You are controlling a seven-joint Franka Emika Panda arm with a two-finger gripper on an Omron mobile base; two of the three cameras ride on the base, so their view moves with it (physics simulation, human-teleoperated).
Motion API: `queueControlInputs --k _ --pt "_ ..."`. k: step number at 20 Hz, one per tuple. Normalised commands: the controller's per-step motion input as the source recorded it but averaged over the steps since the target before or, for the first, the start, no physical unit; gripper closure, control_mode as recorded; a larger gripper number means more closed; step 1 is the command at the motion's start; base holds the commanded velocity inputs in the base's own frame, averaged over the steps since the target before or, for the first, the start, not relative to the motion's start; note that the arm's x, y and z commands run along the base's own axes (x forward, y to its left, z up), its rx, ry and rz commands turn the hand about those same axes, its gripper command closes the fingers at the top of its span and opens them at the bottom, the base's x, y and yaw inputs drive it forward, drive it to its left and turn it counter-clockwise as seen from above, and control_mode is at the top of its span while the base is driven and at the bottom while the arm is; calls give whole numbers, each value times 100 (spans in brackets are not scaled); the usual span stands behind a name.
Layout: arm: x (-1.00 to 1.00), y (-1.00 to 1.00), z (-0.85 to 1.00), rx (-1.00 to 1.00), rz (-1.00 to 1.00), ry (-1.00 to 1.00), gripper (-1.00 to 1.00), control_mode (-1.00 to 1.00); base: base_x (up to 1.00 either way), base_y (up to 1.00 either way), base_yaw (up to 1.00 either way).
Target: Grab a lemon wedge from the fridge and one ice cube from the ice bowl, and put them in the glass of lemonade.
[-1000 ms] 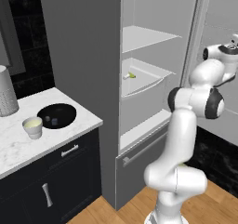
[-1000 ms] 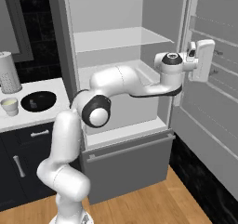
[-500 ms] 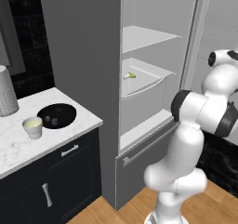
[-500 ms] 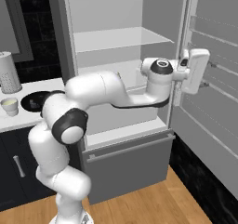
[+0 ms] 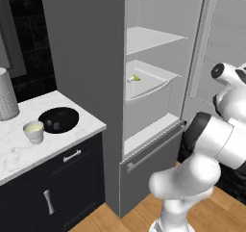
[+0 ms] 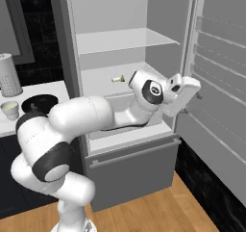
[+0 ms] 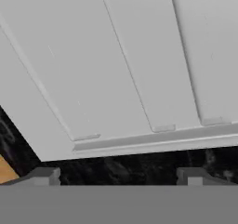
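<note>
Grey fridge [image 6: 62, 43] is open, and the lemon wedge [image 6: 118, 79] sits tiny at centre frame on the middle shelf [image 6: 101, 77]. Biggest risk I see: the claw [image 6: 192, 89] points right at the open door [image 6: 216, 82], so swinging round could clip it, or nudge the wedge away. Claw's spread wide, holding nothing.

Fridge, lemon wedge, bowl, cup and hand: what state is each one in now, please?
Fridge: door swung open.
Lemon wedge: lying on the middle shelf, untouched.
Bowl: upright on the counter.
Cup: upright, holding pale liquid.
Hand: open, empty, facing the inside of the door.
</note>
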Motion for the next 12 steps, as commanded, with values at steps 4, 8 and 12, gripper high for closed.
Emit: queueControlInputs --k 4,8,12 --pt "-13 94 -15 28 1 2 -100 -100 0 0 0" --pt "-22 100 -5 27 0 1 -100 -100 0 0 0" --pt "-16 100 -60 41 0 -2 -100 -100 0 0 0"
